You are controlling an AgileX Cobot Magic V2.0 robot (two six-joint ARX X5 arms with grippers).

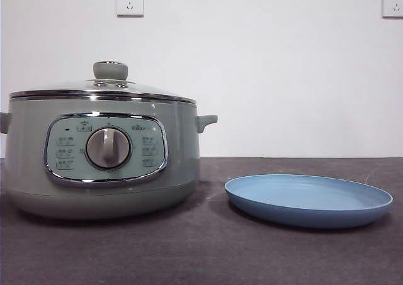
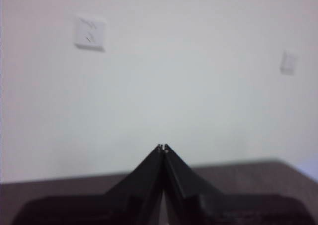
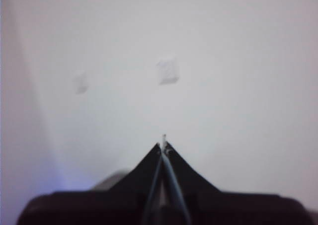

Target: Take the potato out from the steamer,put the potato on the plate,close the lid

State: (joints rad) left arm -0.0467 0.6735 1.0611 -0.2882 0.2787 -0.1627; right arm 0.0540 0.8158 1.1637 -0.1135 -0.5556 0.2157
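Left pincer and right pincer are both pressed together, holding nothing, facing the wall, well apart from the steamer. Its lid sits on. The plate lies beside it on the table; the potato is hidden.

Bare test room, white wall, wall sockets

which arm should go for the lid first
Hard to call. The lid sits closed on the steamer, the plate beside it. Both the left gripper and right gripper are shut, facing the wall, neither near the pot. No visible advantage.
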